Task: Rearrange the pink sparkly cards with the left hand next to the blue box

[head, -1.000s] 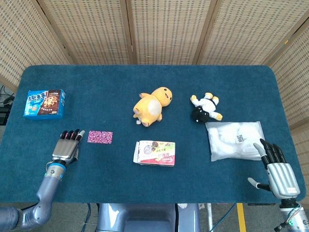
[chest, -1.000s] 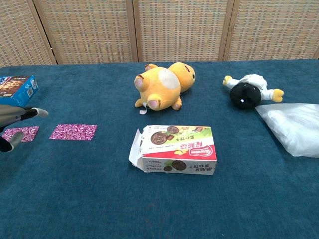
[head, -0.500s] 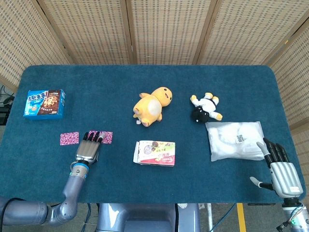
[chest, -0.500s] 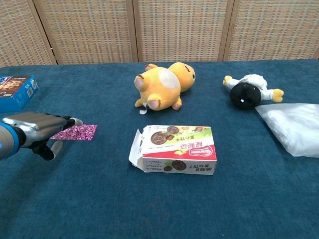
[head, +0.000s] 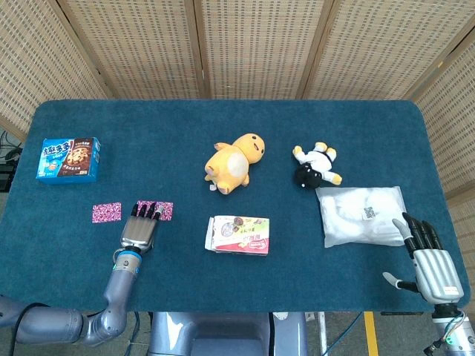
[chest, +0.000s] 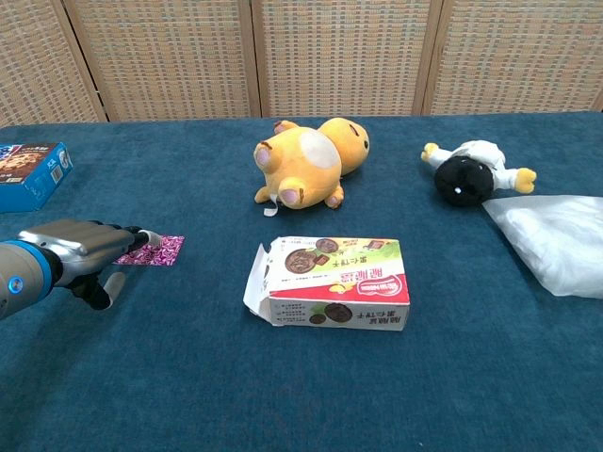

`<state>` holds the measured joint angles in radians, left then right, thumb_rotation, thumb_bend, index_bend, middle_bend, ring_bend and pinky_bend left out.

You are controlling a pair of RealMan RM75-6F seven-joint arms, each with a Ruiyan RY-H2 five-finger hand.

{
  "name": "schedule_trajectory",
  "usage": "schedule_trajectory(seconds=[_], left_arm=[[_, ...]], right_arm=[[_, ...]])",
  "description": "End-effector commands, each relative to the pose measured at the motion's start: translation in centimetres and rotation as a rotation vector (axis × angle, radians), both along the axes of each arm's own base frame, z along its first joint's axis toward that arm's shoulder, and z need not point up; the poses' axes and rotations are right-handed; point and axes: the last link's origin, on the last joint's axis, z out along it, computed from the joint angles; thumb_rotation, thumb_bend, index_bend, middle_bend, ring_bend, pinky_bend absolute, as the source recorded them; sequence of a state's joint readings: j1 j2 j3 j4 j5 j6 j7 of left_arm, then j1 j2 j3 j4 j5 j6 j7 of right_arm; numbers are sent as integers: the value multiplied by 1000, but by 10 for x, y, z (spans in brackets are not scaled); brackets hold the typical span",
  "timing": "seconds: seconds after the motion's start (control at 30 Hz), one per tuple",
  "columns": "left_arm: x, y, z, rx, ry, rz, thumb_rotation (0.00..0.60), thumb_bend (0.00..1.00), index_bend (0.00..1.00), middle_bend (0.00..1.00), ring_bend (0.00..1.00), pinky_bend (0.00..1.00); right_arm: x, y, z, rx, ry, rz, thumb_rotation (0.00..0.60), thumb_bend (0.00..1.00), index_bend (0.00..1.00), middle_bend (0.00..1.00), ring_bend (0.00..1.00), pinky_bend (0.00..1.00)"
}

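Pink sparkly cards: two pieces lay on the bench point(head: 67, 267). One card point(head: 106, 212) sat alone below the blue box point(head: 69, 159), near it but not touching. The second card point(head: 162, 211) lay further right, its left part covered by the fingertips point(head: 146, 210) of the left robot hand point(head: 139, 230).

Change over the last second: the left robot hand had moved from the left card's position, uncovering it, across to the right card. In the last half second it crept only slightly. In the chest view the left robot hand point(chest: 80, 247) lay flat, palm down, fingers extended over the card edge, thumb hanging below; nothing clasped, so released, pressing or resting at most. Contact with the card could not be confirmed.

Right robot hand point(head: 429, 256) idled at the bench's near right corner, fingers spread, holding nothing.

Judgement: first card looked placed; the second one remained to be dragged left toward the box.
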<state>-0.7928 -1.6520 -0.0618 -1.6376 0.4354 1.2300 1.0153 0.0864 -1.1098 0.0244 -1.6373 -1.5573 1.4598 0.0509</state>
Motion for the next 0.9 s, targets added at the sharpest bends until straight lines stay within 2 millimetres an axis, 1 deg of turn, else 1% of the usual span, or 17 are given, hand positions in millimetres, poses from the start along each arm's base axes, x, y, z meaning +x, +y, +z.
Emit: schedule_trajectory(seconds=[0.03,0.27,0.53,0.9], left_arm=[[0,0,-1,0,7,2,600,719,0,0,0,0],[-5,-3,-5,-21,38,17,600,712,0,0,0,0],[-9,-12,-3,-50,70,33,600,712,0,0,0,0],[-13,-36,7,-95,94,11,600,711,0,0,0,0]], right_arm=[[0,0,0,1,2,0,600,81,0,0,0,0],[0,0,-2,5,6,-2,600,83,0,0,0,0],[2,1,-2,6,10,-2,600,83,0,0,0,0],[3,2,-5,11,21,2,600,83,0,0,0,0]])
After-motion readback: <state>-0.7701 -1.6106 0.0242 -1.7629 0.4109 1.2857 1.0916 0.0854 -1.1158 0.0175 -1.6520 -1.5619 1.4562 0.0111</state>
